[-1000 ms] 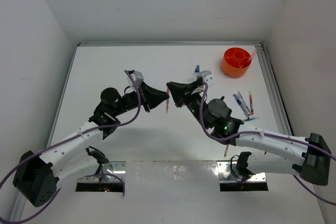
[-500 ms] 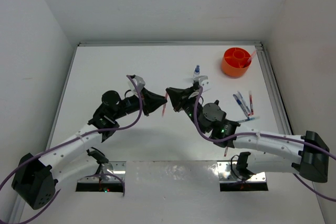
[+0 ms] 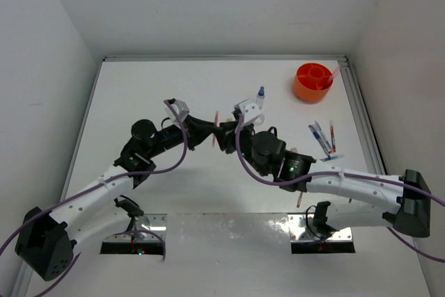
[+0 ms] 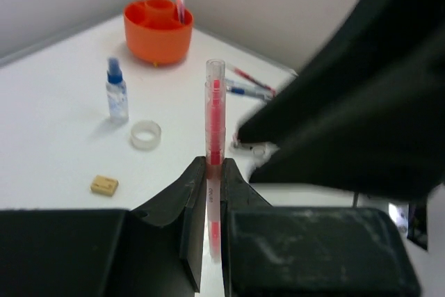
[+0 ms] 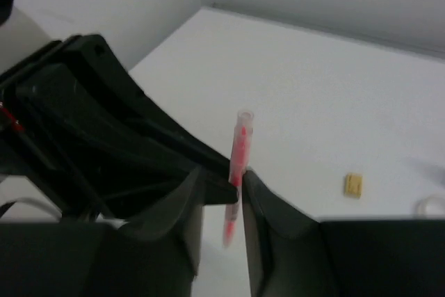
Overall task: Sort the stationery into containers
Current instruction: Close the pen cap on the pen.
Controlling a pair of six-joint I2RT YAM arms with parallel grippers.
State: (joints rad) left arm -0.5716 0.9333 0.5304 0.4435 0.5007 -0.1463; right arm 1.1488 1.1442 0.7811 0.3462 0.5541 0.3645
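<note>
Left pincer [image 4: 214, 166] is clamped on the pink pen [image 4: 215, 113], which stands upright between its tips, and the right pincer [image 5: 222, 180] straddles it too, can't tell if it's squeezing.

Bright, even light with soft shadows; the right hand [image 5: 221, 182] and red pen [image 5: 238, 149] look blurred.

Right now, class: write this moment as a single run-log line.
phase: handover | left gripper: shut on red pen, upright | right gripper: open, straddling pen | orange tub: far right corner

Left claw [image 4: 214, 172] pinched closed, right claw [image 5: 222, 186] meeting it tip to tip.
</note>
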